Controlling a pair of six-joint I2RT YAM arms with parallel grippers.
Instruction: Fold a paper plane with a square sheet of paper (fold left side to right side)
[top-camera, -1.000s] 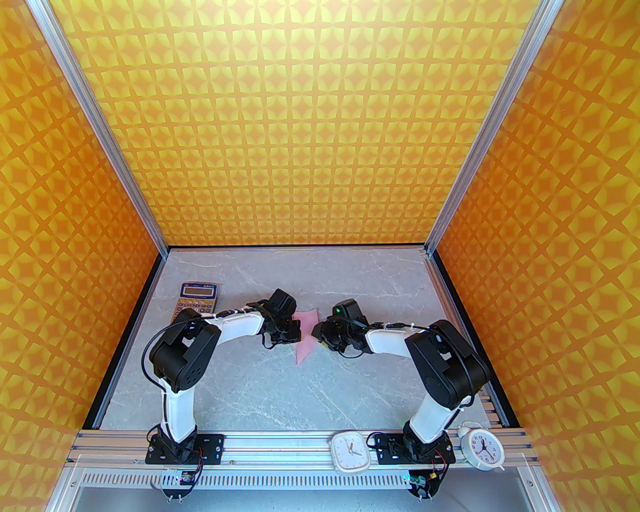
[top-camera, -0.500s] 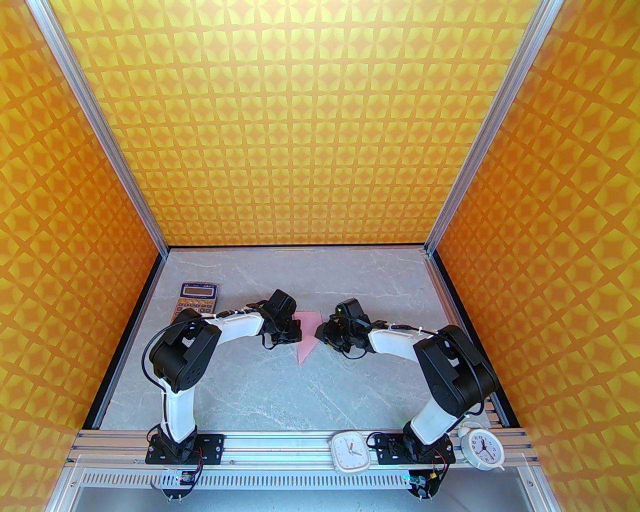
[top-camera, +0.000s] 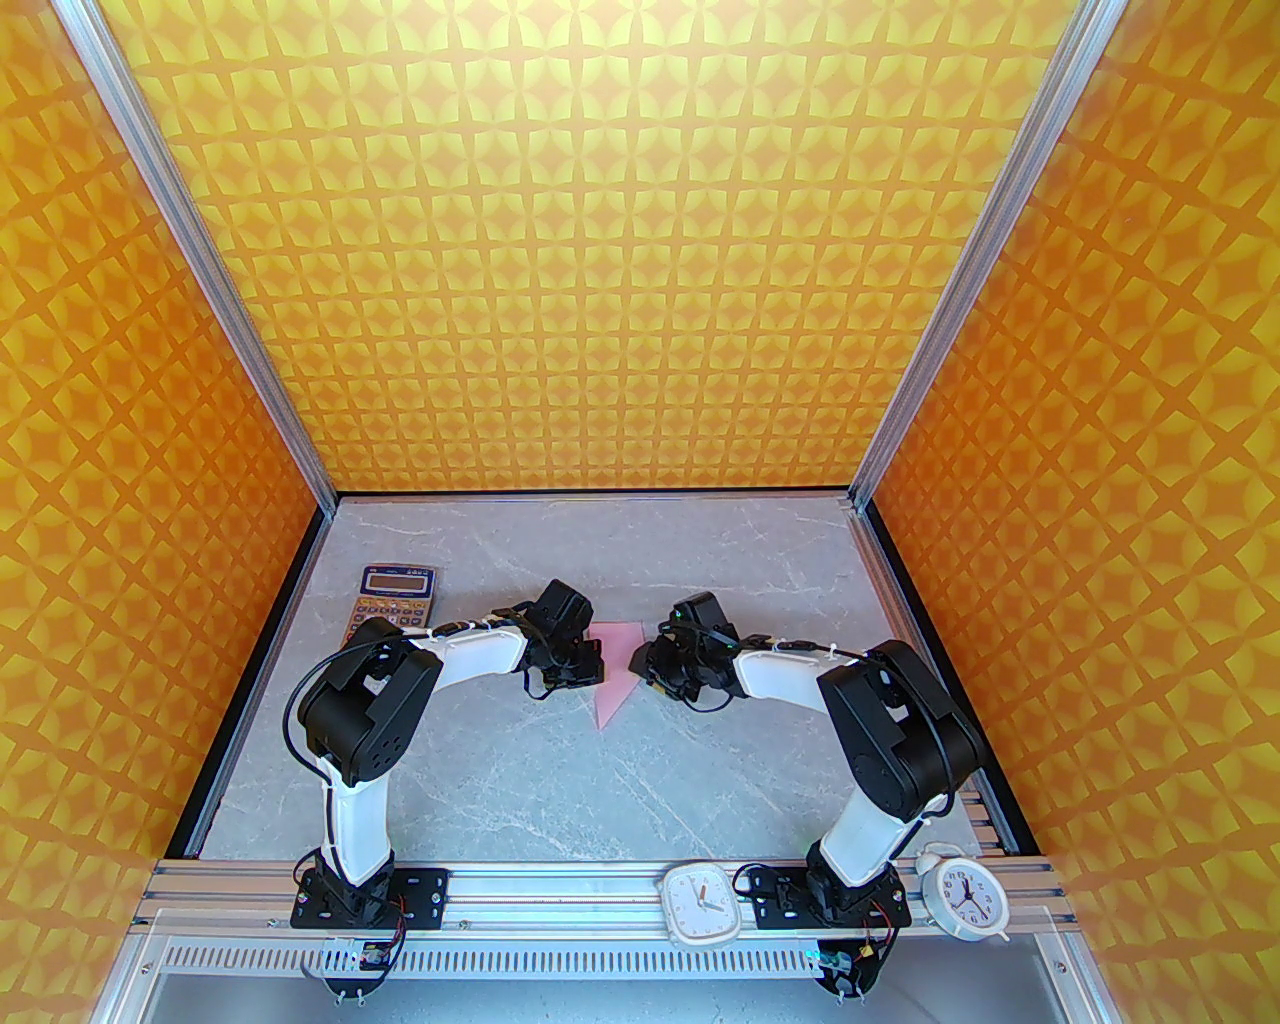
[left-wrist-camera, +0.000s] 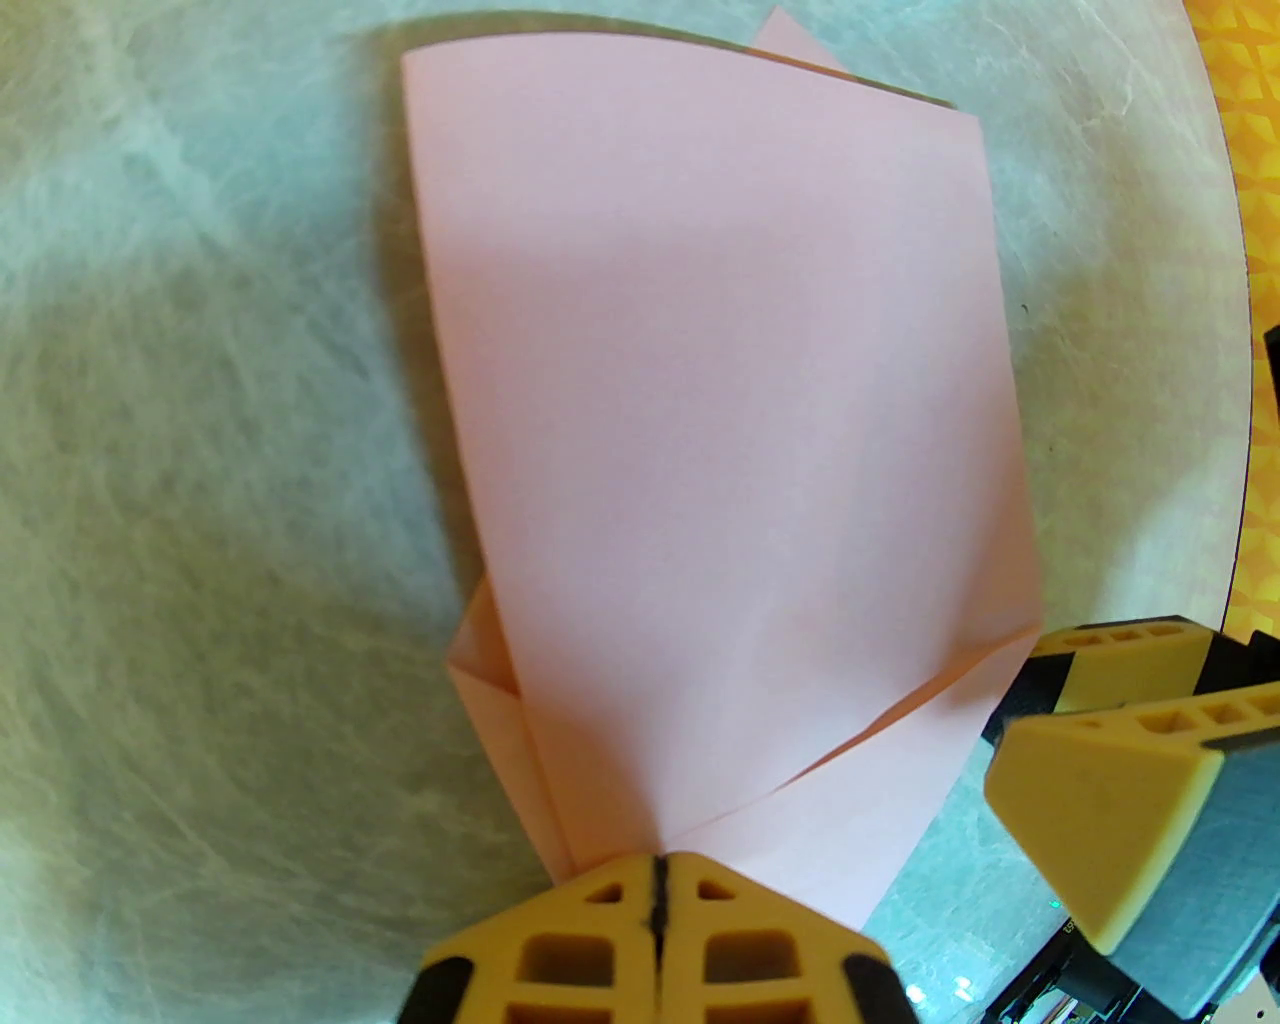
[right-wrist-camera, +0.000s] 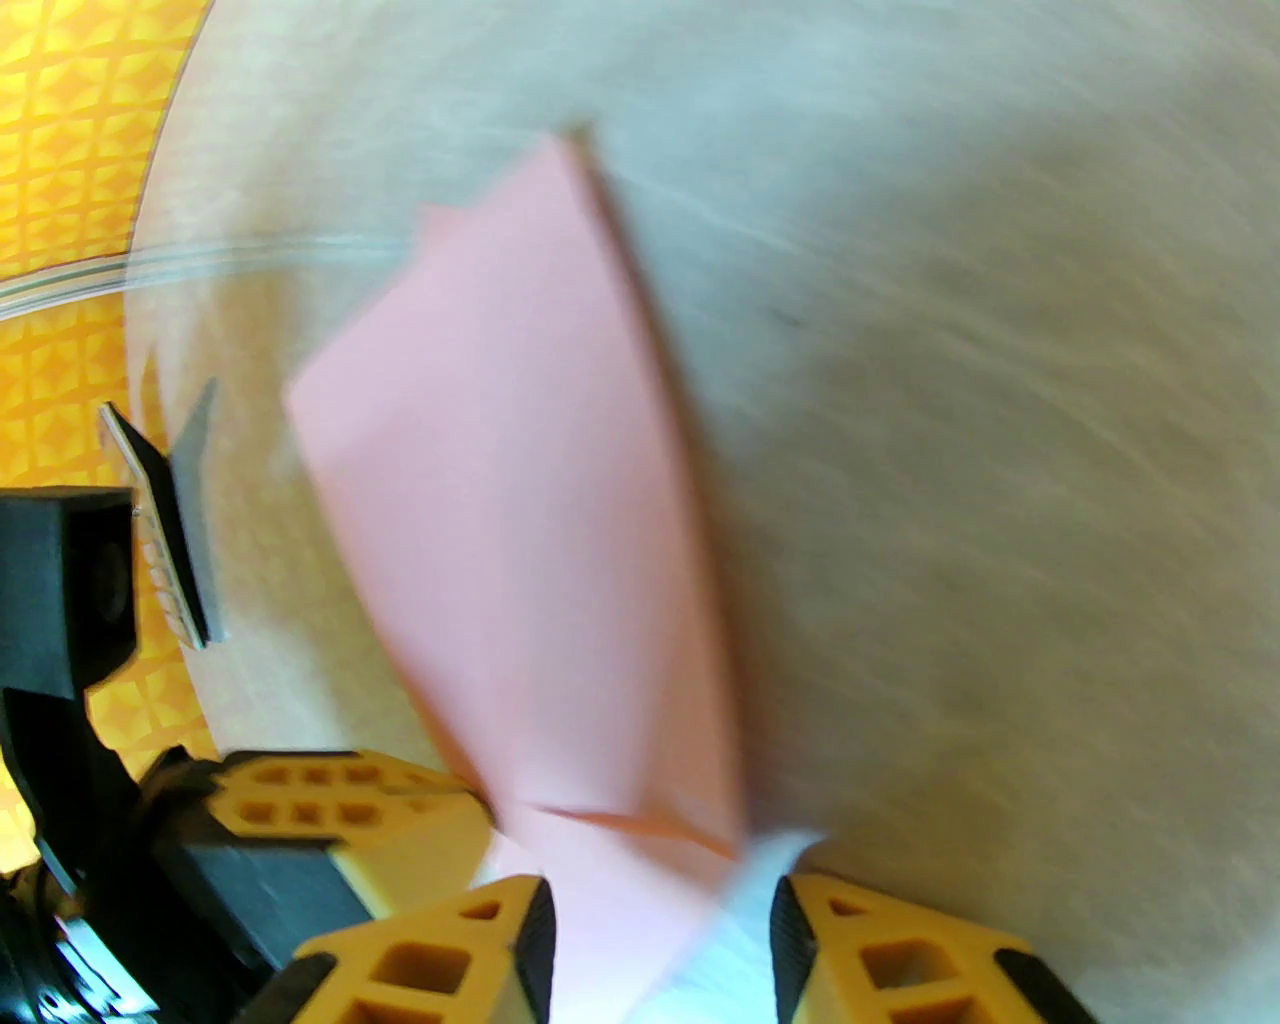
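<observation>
Pink sheet of paper (top-camera: 616, 660) lies about mid-surface (top-camera: 520, 780), between the two arms. It is partly folded, with a straight edge toward the far edge and a point toward the near edge. In the left wrist view we see a big upper flap lying over narrower folded layers.

Left jaws are pressed together, with the tips down at the sheet's left side where the folds meet. We cannot tell whether a layer is caught between them or they just press on it.

Right jaws are spread partway, and a bit of the sheet's right side sits in the gap, not clamped. The right wrist view is smeared, so we cannot tell about contact.

Calculator (top-camera: 392, 600) sits near the far-left corner, well apart from the sheet. A square white clock (top-camera: 702, 905) and a round white clock (top-camera: 962, 895) stand on the rail at the near edge.
</observation>
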